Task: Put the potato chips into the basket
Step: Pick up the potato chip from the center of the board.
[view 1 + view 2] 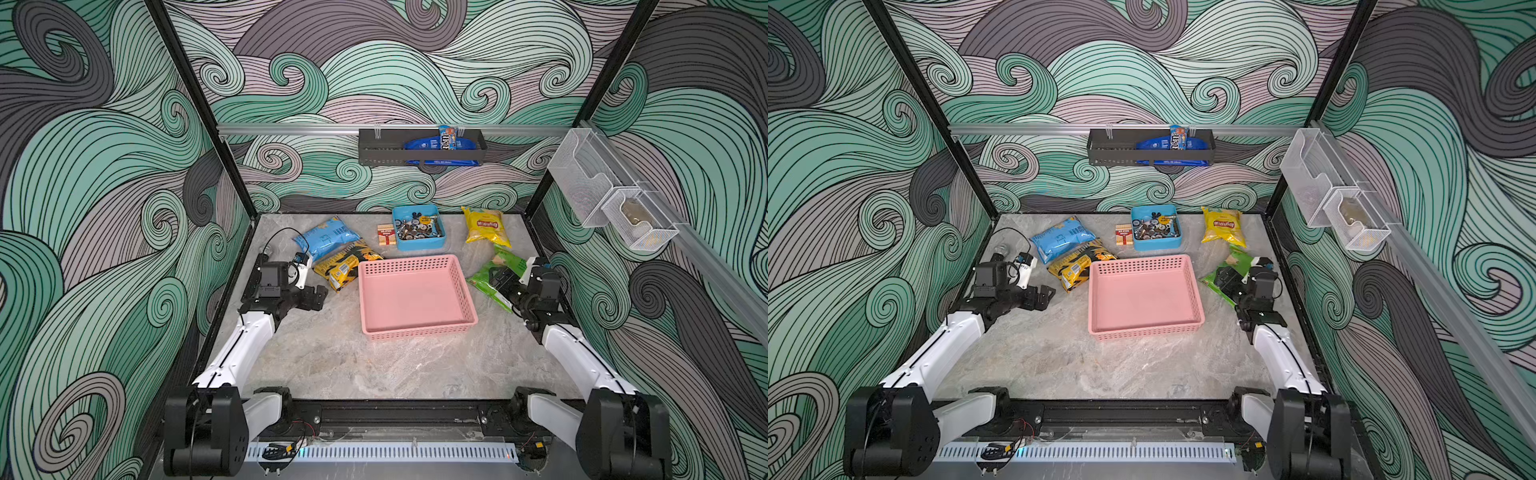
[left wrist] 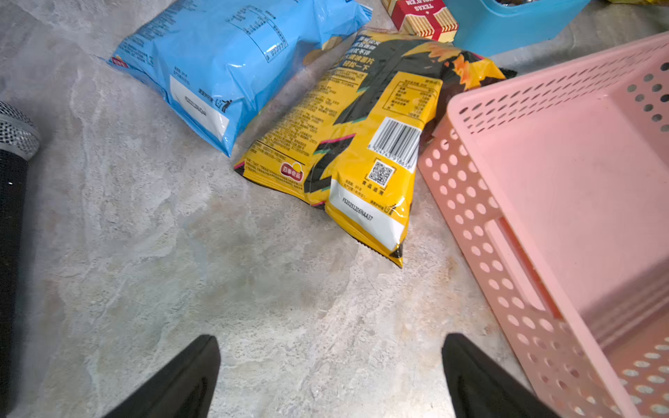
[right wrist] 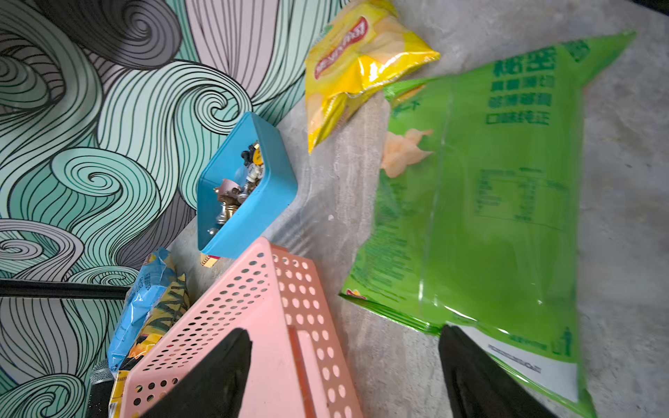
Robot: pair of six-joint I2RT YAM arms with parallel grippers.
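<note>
The left gripper (image 2: 331,347) is over bare tabletop (image 1: 332,365), jaws wide, holding nothing. The right gripper (image 3: 344,336) also has wide jaws and grips nothing, with one fingertip over the edge of the green chip bag (image 3: 488,217), which lies just right of the pink basket (image 1: 419,331). The black-and-yellow bag (image 1: 338,270) touches the basket's far left corner, with the light blue bag (image 1: 326,241) just behind it. Farthest back, the yellow bag (image 1: 484,226) lies near the blue tray (image 1: 422,246).

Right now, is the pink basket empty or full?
Empty. In both top views the basket floor is bare; the blue bag, black-and-yellow bag, yellow bag and green bag lie on the table outside it.
</note>
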